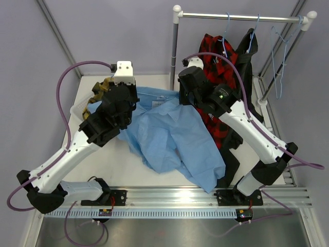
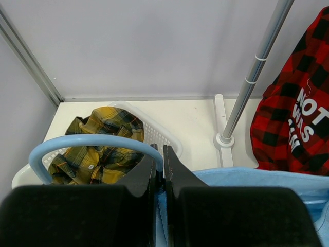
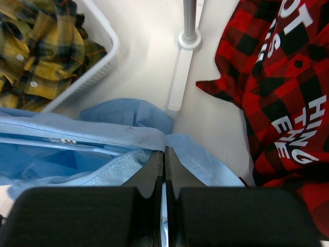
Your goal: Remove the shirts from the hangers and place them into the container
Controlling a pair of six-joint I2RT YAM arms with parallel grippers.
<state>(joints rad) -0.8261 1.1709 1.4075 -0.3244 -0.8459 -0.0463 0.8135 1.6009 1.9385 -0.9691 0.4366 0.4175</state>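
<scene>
Pinching blue shirt (image 3: 119,135) edge, right tool (image 3: 164,153)

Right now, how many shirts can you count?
4: yellow plaid in the tub, light blue held up between the two tools, red plaid and black hanging on the rail; others may be hidden.

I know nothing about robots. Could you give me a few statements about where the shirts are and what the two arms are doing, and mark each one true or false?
1. The yellow-and-black plaid cloth shirt lies in the translucent white plastic tub. True.
2. The red-and-black plaid cloth shirt lies flat on the table. False: it hangs below the white-capped metal rail.
3. The right tool is closed on the plain light blue cloth shirt. True.
4. The left tool stands wide open. False: it is shut on the thin pale-blue wire hanger.
</scene>
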